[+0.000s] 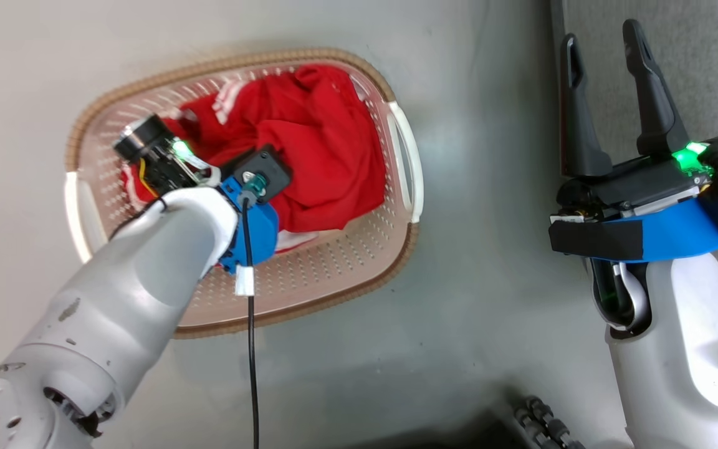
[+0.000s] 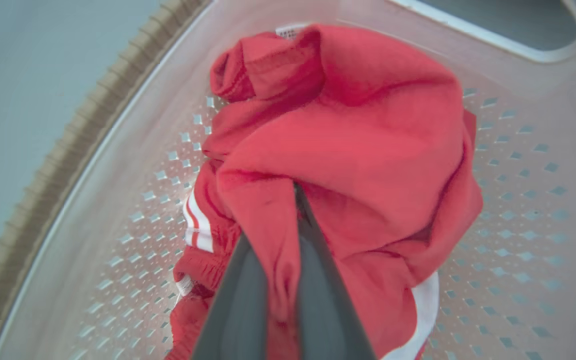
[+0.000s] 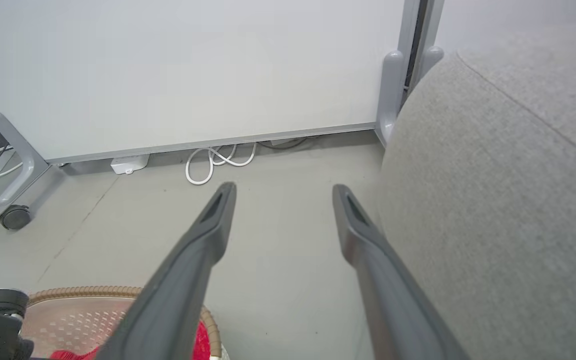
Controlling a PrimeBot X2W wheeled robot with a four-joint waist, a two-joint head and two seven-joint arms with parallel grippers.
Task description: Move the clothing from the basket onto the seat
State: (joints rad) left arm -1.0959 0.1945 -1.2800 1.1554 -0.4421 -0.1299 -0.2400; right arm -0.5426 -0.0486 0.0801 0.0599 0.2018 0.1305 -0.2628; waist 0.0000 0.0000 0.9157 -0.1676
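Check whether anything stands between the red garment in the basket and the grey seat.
Nothing lies on the floor between the basket and the seat. The left gripper is shut on the clothing; the open right gripper hovers by the seat's edge, possibly in the path.

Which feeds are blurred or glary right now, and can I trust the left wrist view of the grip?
Left wrist view: soft, the left gripper and basket rim blurred, yet the clothing shows pinched between its fingers. Head view: sharp, green LED glare on both wrists. Right wrist view: right gripper blurred near the lens, seat weave crisp.
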